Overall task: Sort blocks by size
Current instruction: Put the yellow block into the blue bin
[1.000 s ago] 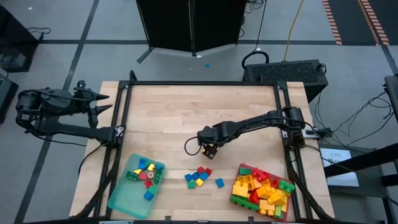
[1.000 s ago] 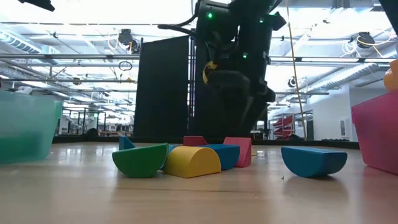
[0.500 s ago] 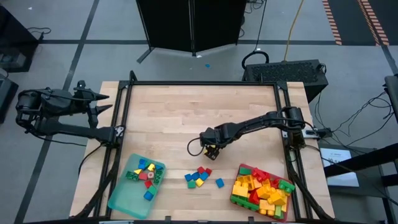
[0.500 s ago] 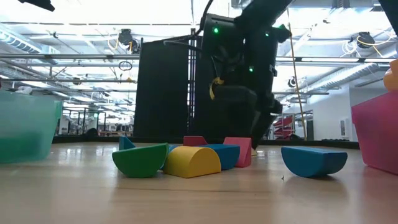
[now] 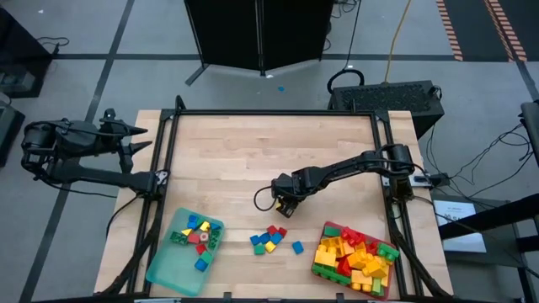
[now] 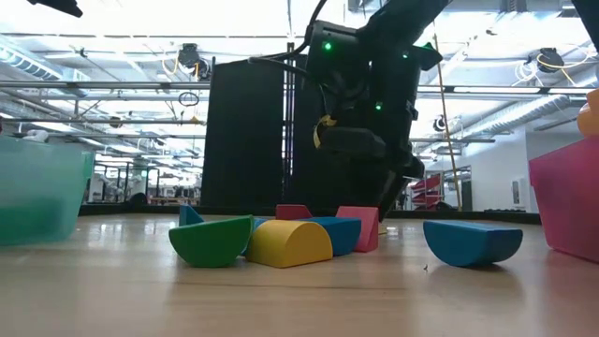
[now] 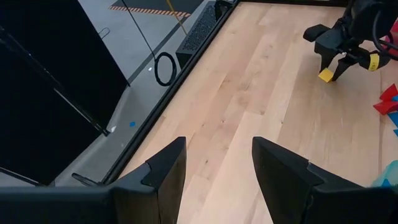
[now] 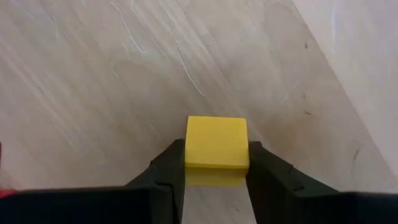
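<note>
Right gripper [image 5: 285,204] low over the middle of the wooden surface [image 5: 253,160], a little behind the loose cluster of small blocks [image 5: 270,239], fingers [image 8: 168,171] pressed against both sides of a small yellow block [image 8: 216,144] that sits on the wood. Same yellow block seen from the left wrist view between the right arm's fingertips, down at the surface. Loose cluster of red, blue, green and yellow pieces near the front edge, between the two trays, with one blue piece [image 5: 297,247] lying slightly apart toward the red tray. Teal tray [image 5: 165,269] at the front left corner, holding a handful of small blocks in mixed colours. Red tray [image 5: 320,267] at the front right, heaped with larger yellow, red and green blocks. From the low view, rounded green [image 6: 211,241], yellow [image 6: 289,243] and blue [image 6: 473,241] pieces in the foreground, the right arm coming down behind them. Left gripper [image 7: 214,171] parked off the left edge of the surface, well apart from everything, fingers spread with a clear gap and nothing between them.
</note>
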`<state>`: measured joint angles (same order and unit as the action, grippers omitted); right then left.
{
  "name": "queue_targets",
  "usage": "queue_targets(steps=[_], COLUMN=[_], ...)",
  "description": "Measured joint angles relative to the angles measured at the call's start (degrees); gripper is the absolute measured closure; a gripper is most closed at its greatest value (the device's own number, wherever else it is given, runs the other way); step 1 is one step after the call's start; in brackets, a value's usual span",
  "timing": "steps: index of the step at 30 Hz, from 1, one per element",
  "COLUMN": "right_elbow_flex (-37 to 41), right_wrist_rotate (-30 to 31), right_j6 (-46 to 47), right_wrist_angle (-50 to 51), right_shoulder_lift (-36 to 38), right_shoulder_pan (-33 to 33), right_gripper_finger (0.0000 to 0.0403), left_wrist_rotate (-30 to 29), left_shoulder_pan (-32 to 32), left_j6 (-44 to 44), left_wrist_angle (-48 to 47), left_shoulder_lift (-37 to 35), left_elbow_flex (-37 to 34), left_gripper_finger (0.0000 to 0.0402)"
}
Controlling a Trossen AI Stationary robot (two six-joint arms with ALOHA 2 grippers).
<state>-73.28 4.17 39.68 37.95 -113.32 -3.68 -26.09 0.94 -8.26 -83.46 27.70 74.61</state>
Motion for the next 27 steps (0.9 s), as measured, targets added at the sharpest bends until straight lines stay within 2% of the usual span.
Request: queue_targets(steps=[6,11,13,19,23,27], right_elbow_flex=[-2.1,-9.6,-12.3,-17.6,-26.6,-42.2], right_wrist_rotate=[0.0,0.2,0.2,-0.2,-8.1,-19.7], right_j6=[0.1,-1.4,-2.3,-10.3,-15.7,-17.2], right_wrist_angle=[0.5,-2.9,-9.0,-38.4,-41.3,-38.9], right_shoulder_lift=[-0.3,-0.3,-0.3,-2.1,-9.7,-21.3], right_shoulder_pan=[0.0,0.0,-0.1,-1.5,-1.7,-1.7], right_gripper_finger=[0.0292,0.0292,0.0292,0.0292,0.0292,0.0292], left_wrist_rotate=[0.0,0.0,0.0,-0.5,-0.9,-1.0], left_shoulder_pan=[0.0,0.0,0.0,0.0,0.0,0.0], left_j6=[-0.3,-0.3,-0.3,-0.3,-0.4,-0.5], left_wrist_angle=[0.0,0.0,0.0,0.0,0.0,0.0], left_shoulder_lift=[0.0,0.0,0.0,0.0,0.0,0.0], left_elbow_flex=[0.0,0.0,0.0,0.0,0.0,0.0], left_gripper_finger=[0.0214,0.0214,0.0214,0.0214,0.0214,0.0214])
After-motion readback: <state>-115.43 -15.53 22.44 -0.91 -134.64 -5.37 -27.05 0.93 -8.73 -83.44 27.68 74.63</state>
